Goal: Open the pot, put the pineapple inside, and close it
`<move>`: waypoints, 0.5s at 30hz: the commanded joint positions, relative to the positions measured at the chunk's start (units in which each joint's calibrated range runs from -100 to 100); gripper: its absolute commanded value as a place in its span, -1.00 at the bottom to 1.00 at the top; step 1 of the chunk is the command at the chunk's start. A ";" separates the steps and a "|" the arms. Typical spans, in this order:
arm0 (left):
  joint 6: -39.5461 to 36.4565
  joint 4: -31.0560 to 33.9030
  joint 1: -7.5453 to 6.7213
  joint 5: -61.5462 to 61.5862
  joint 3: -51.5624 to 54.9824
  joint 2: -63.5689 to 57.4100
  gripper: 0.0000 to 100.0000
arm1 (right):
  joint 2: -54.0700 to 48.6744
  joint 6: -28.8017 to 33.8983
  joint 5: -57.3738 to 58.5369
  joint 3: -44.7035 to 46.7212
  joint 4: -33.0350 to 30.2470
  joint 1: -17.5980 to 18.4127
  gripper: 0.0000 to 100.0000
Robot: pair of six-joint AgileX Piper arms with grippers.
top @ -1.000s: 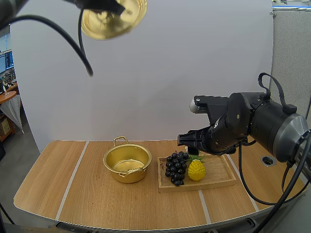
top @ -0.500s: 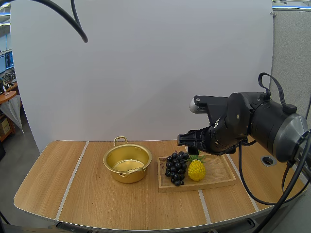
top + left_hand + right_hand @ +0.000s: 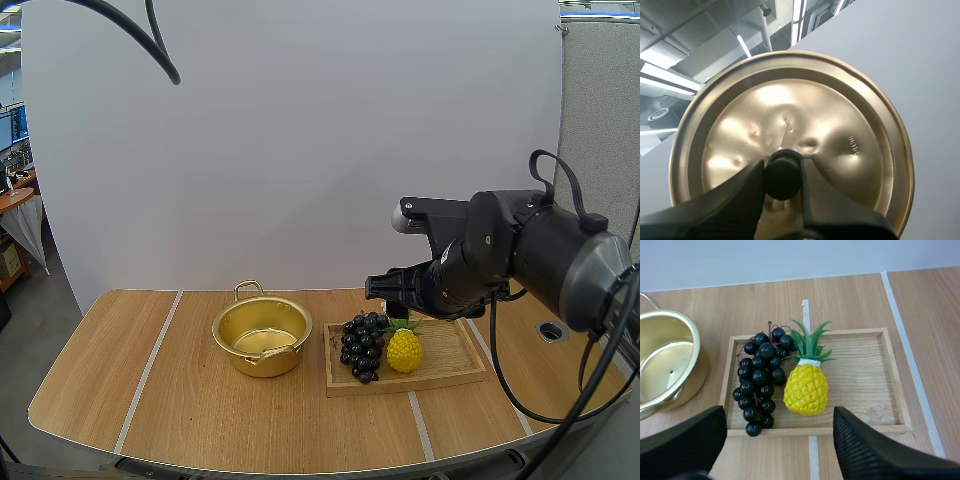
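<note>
Where we hold the lid: the left tool [image 3: 781, 165] pinches the black knob [image 3: 783, 182] of the gold lid [image 3: 840, 125], one finger on either side of the knob. The lid's knob side faces the left wrist view and shows several dents.
Right tool [image 3: 778, 412]: fingers spread wide with nothing between them. In the high view it is right of the frame's centre, above the far edge of the tray [image 3: 450, 365], clear of everything on it.
Pineapple [image 3: 404, 350]: our task item. It lies on the tray, lower centre-right of the high view frame, with its green leaves toward the far side and its yellow body toward the near side. In the right wrist view it lies above the gap between the spread fingers.
Pot [image 3: 262, 358]: gold, upright, lid off. It stands on the bench [image 3: 200, 420] at lower centre of the high view frame, just beside the tray's left edge, with one handle far and one near.
Grapes [image 3: 362, 345]: a dark bunch on the left part of the tray, between pot and pineapple, just beside the pineapple.
Tray: wooden, flat on the bench, its right part bare.
Bench: wooden top with pale stripes running front to back.
</note>
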 commanded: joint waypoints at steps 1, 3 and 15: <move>-0.43 0.03 -0.25 -2.09 -0.45 -0.42 -1.00 | 6.74 1.75 -5.62 -0.31 -1.33 -0.25 1.00; -0.43 0.03 -0.25 -2.09 -0.45 -0.42 -1.00 | 9.98 2.49 -8.51 -0.31 -2.13 -0.25 1.00; -0.43 0.03 -0.25 -2.09 -0.45 -0.42 -1.00 | 22.60 7.30 -16.76 -2.97 -5.23 -0.59 1.00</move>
